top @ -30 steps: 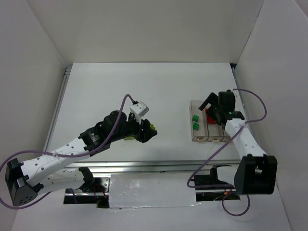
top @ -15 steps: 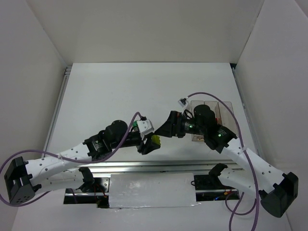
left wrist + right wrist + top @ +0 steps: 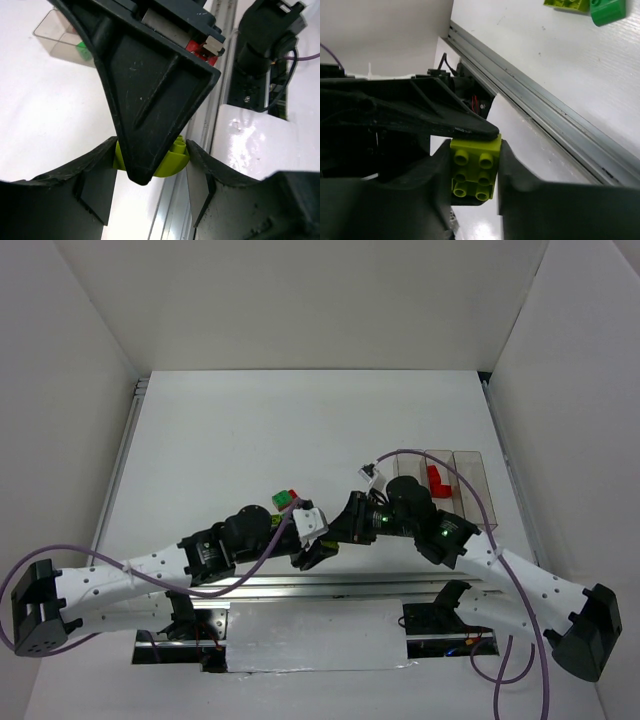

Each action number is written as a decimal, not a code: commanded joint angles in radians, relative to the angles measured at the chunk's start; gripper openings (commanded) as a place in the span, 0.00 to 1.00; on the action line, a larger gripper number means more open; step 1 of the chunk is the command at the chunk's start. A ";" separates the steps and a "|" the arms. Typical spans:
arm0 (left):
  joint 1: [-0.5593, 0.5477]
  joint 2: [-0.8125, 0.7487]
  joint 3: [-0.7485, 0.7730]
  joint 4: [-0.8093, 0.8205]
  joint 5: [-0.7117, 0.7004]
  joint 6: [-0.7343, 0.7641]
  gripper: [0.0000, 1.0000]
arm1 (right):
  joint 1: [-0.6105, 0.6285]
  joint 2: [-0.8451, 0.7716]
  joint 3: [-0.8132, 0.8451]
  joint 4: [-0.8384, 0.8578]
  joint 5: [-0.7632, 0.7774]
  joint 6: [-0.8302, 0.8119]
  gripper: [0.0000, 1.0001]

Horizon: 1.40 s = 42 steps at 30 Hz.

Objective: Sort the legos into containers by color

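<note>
A yellow-green lego (image 3: 475, 165) (image 3: 175, 157) hangs above the table's near edge, gripped from two sides at once. My left gripper (image 3: 313, 552) (image 3: 152, 172) is shut on it. My right gripper (image 3: 338, 530) (image 3: 474, 175) is shut on the same brick, its fingers pressed flat on the brick's sides. In the top view the brick is partly hidden between the two grippers. The clear containers (image 3: 468, 472) stand at the right with a red lego (image 3: 437, 478) in one bin. A green lego (image 3: 82, 49) lies in another bin (image 3: 52, 31).
A green and a red lego (image 3: 287, 498) lie on the table just behind the left wrist. Another yellow-green lego (image 3: 567, 3) and a green one (image 3: 607, 10) lie on the table. A metal rail (image 3: 300, 585) runs along the near edge. White walls enclose the table.
My right arm swung left from the containers to the left gripper and shut on the yellow-green lego. My left gripper carried that brick right and toward the near edge.
</note>
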 commanded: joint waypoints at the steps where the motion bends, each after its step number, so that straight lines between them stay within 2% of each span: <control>1: -0.009 -0.012 0.007 0.076 -0.044 0.027 0.00 | 0.013 -0.025 -0.021 0.091 0.014 0.031 0.12; 2: -0.011 -0.009 0.010 0.071 -0.054 0.024 0.00 | 0.014 -0.030 -0.020 0.093 0.018 0.033 0.00; 3: -0.012 0.003 0.014 0.067 -0.091 0.021 0.01 | 0.016 -0.034 -0.020 0.091 0.021 0.031 0.00; 4: -0.012 0.010 0.027 0.053 -0.109 0.007 0.20 | 0.016 -0.042 -0.021 0.090 0.030 0.031 0.00; 5: -0.012 0.019 0.034 0.045 -0.137 -0.005 0.33 | 0.014 -0.042 -0.020 0.084 0.039 0.027 0.00; 6: -0.012 0.042 0.056 0.036 -0.224 -0.022 0.52 | 0.016 -0.043 -0.017 0.073 0.050 0.021 0.00; 7: -0.012 0.056 0.070 0.025 -0.261 -0.054 0.99 | 0.011 -0.042 -0.012 0.062 0.086 0.009 0.00; 8: -0.012 0.069 0.086 -0.004 -0.287 -0.065 0.99 | 0.008 -0.042 -0.009 0.047 0.106 -0.001 0.00; 12: -0.012 0.122 0.174 -0.099 -0.436 -0.138 1.00 | -0.143 -0.030 0.026 -0.086 0.232 -0.120 0.00; 13: -0.012 0.120 0.186 -0.122 -0.518 -0.187 1.00 | -0.201 -0.027 0.042 -0.119 0.264 -0.142 0.00; 14: -0.011 0.111 0.197 -0.168 -0.569 -0.212 0.99 | -0.336 -0.028 0.049 -0.171 0.324 -0.163 0.00; 16: -0.006 0.102 0.231 -0.241 -0.713 -0.307 1.00 | -0.521 -0.019 0.083 -0.226 0.407 -0.225 0.00; 19: 0.052 0.096 0.290 -0.413 -0.813 -0.465 1.00 | -0.652 0.064 0.178 -0.277 0.584 -0.265 0.00; 20: 0.110 0.099 0.307 -0.461 -0.812 -0.505 0.99 | -0.732 0.132 0.199 -0.298 0.688 -0.263 0.00; 21: 0.150 0.099 0.329 -0.540 -0.796 -0.572 0.99 | -0.775 0.171 0.239 -0.297 0.697 -0.260 0.00; 23: 0.256 0.090 0.327 -0.584 -0.704 -0.614 1.00 | -0.910 0.275 0.275 -0.273 0.624 -0.265 0.00; 26: 0.337 0.050 0.282 -0.613 -0.651 -0.631 0.99 | -0.970 0.389 0.338 -0.263 0.654 -0.263 0.00; 27: 0.348 0.039 0.271 -0.636 -0.659 -0.654 0.99 | -0.996 0.413 0.365 -0.268 0.703 -0.252 0.00; 31: 0.368 0.001 0.223 -0.660 -0.697 -0.700 1.00 | -1.045 0.493 0.385 -0.243 0.719 -0.228 0.04; 32: 0.371 -0.006 0.212 -0.660 -0.694 -0.698 0.99 | -1.049 0.512 0.384 -0.237 0.706 -0.232 0.06; 34: 0.371 -0.004 0.208 -0.674 -0.696 -0.701 0.99 | -1.055 0.530 0.390 -0.233 0.688 -0.240 0.20; 35: 0.373 -0.004 0.208 -0.682 -0.703 -0.709 0.99 | -1.056 0.545 0.390 -0.234 0.708 -0.239 0.45; 36: 0.373 -0.003 0.208 -0.685 -0.705 -0.711 1.00 | -1.056 0.550 0.387 -0.231 0.708 -0.237 0.45; 37: 0.373 -0.006 0.206 -0.686 -0.703 -0.711 0.99 | -1.064 0.556 0.387 -0.231 0.723 -0.229 0.75; 42: 0.377 -0.013 0.182 -0.691 -0.705 -0.737 1.00 | -1.070 0.584 0.382 -0.220 0.697 -0.223 0.80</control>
